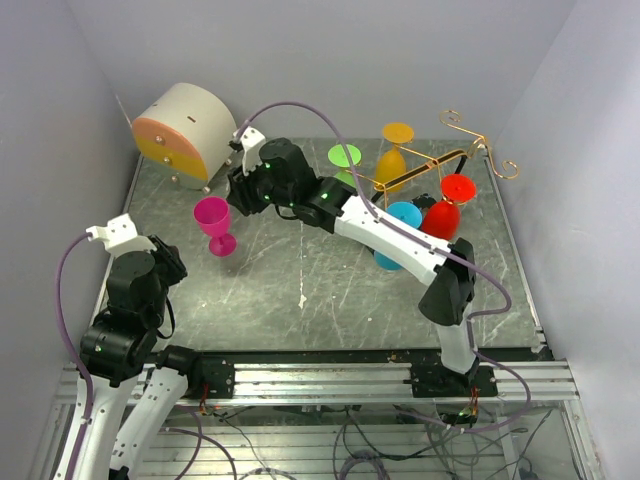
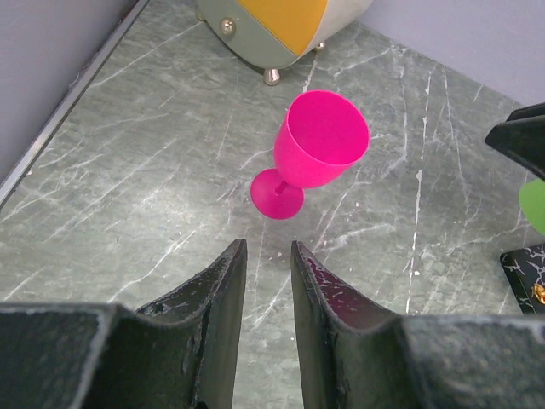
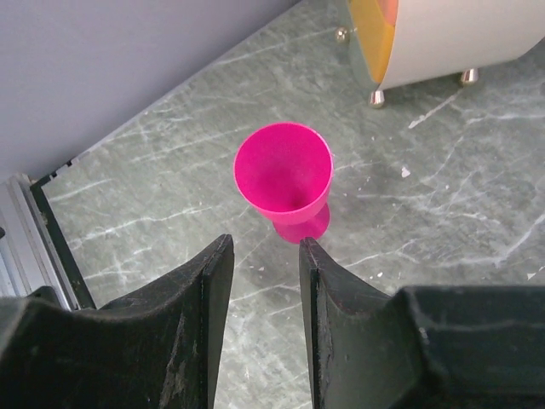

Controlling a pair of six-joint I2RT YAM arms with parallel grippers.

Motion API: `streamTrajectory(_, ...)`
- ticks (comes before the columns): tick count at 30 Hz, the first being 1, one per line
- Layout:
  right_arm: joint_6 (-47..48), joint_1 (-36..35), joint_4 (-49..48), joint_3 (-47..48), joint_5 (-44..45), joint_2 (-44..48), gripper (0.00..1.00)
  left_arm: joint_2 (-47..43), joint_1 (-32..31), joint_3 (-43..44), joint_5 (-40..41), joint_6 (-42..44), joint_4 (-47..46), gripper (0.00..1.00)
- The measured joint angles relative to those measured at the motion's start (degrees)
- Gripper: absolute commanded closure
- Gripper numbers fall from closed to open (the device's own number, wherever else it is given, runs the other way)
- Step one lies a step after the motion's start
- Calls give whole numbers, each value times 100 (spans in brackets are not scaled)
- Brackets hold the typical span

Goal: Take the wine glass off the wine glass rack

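Note:
A pink wine glass (image 1: 215, 225) stands upright on the grey marbled table, apart from the rack. It shows in the left wrist view (image 2: 319, 145) and the right wrist view (image 3: 283, 175). The gold wire wine glass rack (image 1: 440, 165) stands at the back right on its black base (image 1: 412, 174), with orange (image 1: 394, 152), green (image 1: 345, 156), red (image 1: 445, 208) and blue (image 1: 401, 220) glasses on it. My right gripper (image 1: 238, 188) (image 3: 264, 240) is open and empty, just right of the pink glass. My left gripper (image 1: 172, 256) (image 2: 266, 245) is open and empty, short of the glass.
A cream drum with an orange face (image 1: 185, 130) on small gold feet stands at the back left, also in the left wrist view (image 2: 281, 25) and right wrist view (image 3: 443, 34). Walls close in on the left, back and right. The rack base corner (image 2: 528, 273) shows at the left wrist view's edge.

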State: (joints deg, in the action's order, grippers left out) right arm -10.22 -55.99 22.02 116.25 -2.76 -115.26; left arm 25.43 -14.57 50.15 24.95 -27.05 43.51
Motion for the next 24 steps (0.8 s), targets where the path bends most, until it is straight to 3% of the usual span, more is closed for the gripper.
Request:
streamTrajectory(11,92,2,-501,-892,7,575,53,2,2,0,61,-37,0,61)
streamTrajectory(17,195,2,-907,-1547,13,990,34,-17,2,-2,61,-37,0,61)
streamTrajectory(24,376,2,-1687,-3410,293,2175,26,-188,2,-2,85,-35,0,62)
